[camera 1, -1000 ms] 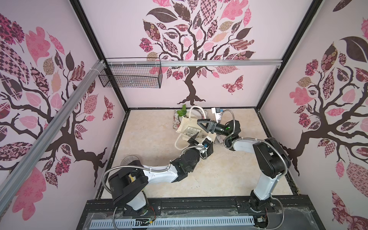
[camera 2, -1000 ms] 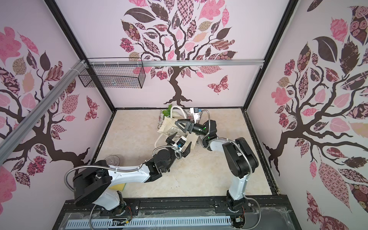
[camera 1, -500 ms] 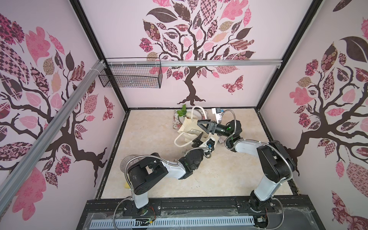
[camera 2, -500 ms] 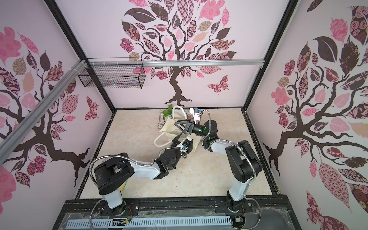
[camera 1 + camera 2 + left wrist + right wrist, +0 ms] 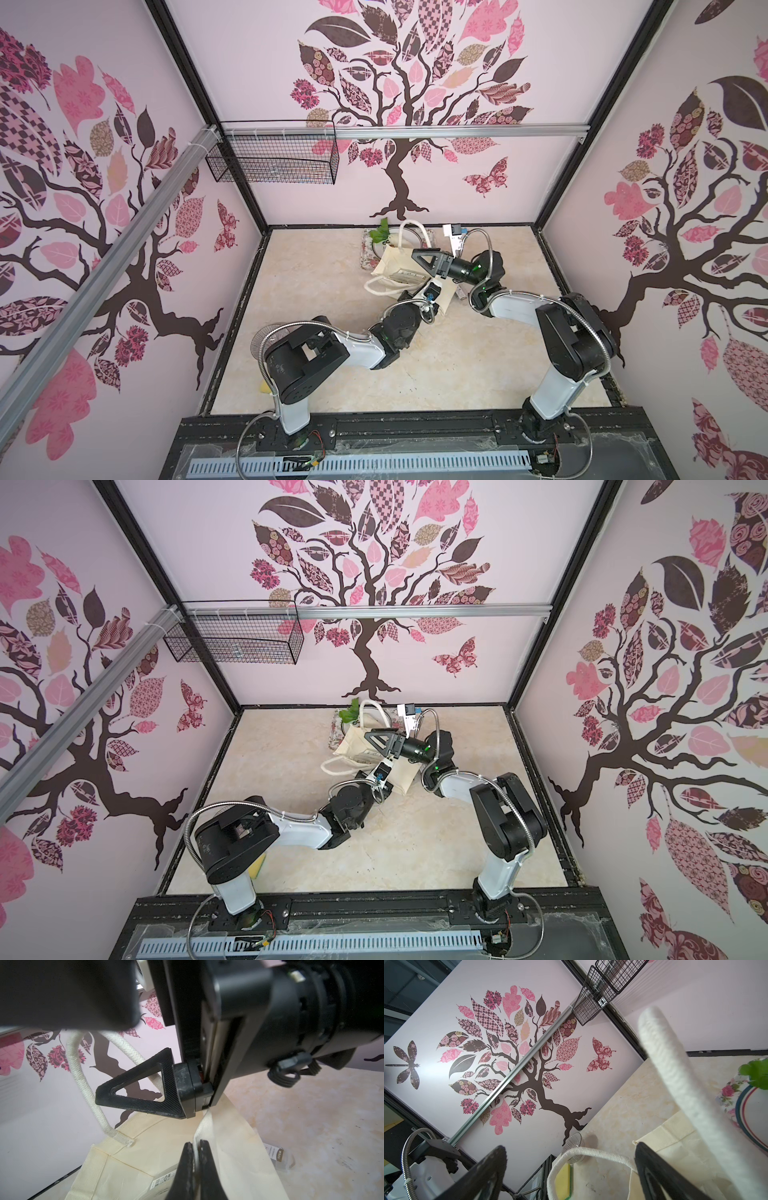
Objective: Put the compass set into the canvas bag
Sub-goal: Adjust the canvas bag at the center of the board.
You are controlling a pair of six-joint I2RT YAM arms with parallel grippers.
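— Checked the left gripper (image 5: 196,1144)?
— Found it clamped shut on a fold of the canvas bag (image 5: 128,1159).
— And the right gripper (image 5: 570,1147)?
— Found it spread wide, gripping nothing, just above the bag, beside a rope handle (image 5: 675,1076).
— Spotted the compass set (image 5: 406,275)?
— Made it out, probably, as the clear labelled case lying in the bag's mouth, far across the table (image 5: 457,365).

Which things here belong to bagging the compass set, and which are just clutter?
Job: canvas bag; clear labelled case at its mouth, probably the compass set; left gripper, pinching the bag's cloth; right gripper, open over it.
Clutter: floral tray, green leaf, wire basket, yellow sponge, small packet.
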